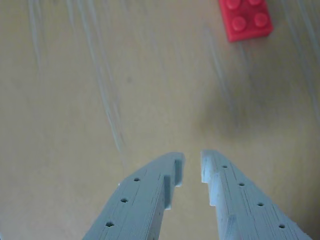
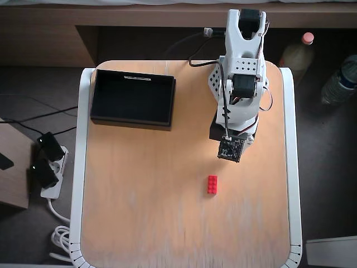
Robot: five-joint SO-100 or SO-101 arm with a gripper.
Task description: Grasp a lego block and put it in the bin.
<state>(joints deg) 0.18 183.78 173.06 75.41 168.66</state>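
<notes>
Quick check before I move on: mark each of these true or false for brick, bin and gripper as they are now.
1. The brick lies on the table. True.
2. The brick is inside the bin. False: the bin holds no brick.
3. The gripper holds the brick. False: nothing sits between its fingertips.
4. In the wrist view the brick sits at the upper right. True.
5. In the overhead view the bin is at the table's upper left. True.
</notes>
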